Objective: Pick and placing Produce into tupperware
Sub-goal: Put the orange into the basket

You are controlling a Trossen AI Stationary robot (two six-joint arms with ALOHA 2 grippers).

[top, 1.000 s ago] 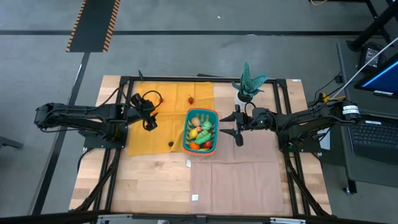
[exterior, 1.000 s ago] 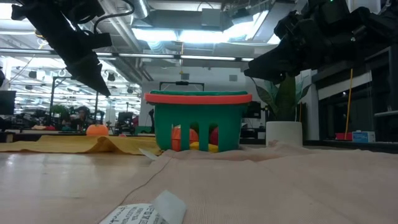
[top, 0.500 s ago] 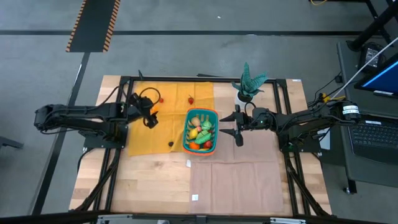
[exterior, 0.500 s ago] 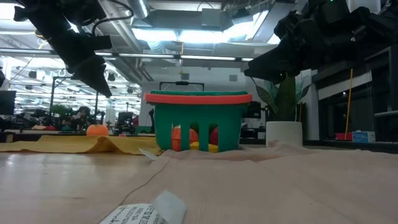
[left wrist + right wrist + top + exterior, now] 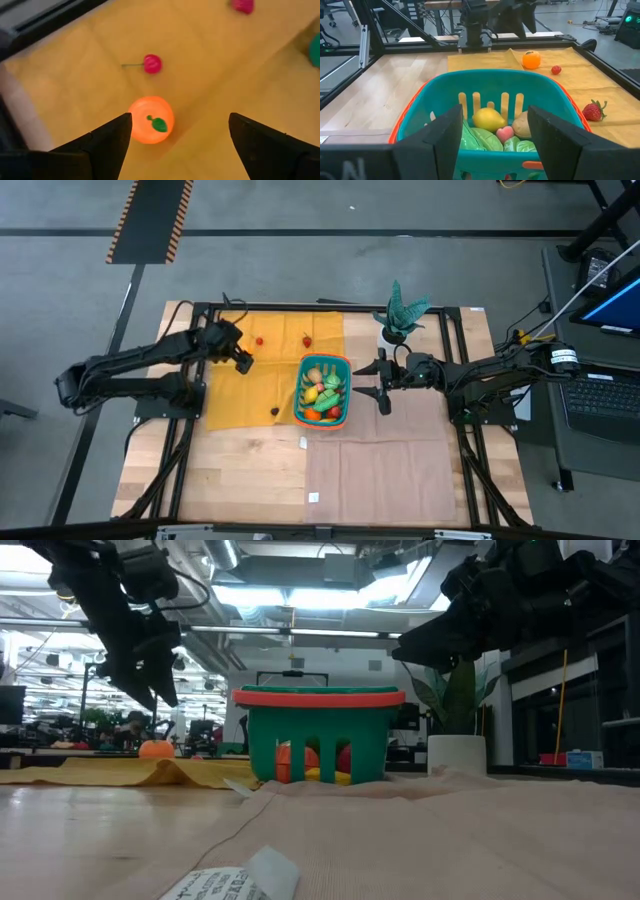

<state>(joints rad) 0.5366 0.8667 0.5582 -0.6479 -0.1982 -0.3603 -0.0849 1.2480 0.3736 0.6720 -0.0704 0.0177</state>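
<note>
The teal tupperware [image 5: 323,358] with an orange rim stands mid-table and holds several pieces of produce [image 5: 322,392]. On the yellow cloth to its left lie an orange toy fruit [image 5: 150,120], a cherry [image 5: 152,63] and a strawberry [image 5: 242,5]. My left gripper [image 5: 177,135] hangs open above the orange, slanting down; the fruit lies below, near one finger, untouched. From above, the left arm hides the orange. My right gripper [image 5: 382,380] stands open and empty at the basket's right side, pointing at the basket [image 5: 485,75].
A potted plant [image 5: 400,315] in a white pot stands at the far edge, right of the basket. A tan cloth [image 5: 380,470] covers the near right of the table. A small dark thing [image 5: 274,411] lies on the yellow cloth [image 5: 230,395]. A paper tag [image 5: 235,880] lies near the front.
My left arm has swung its gripper toward the table's far edge, over the orange, and the gripper has rolled about its own axis. My right arm, the basket and the produce have kept still.
</note>
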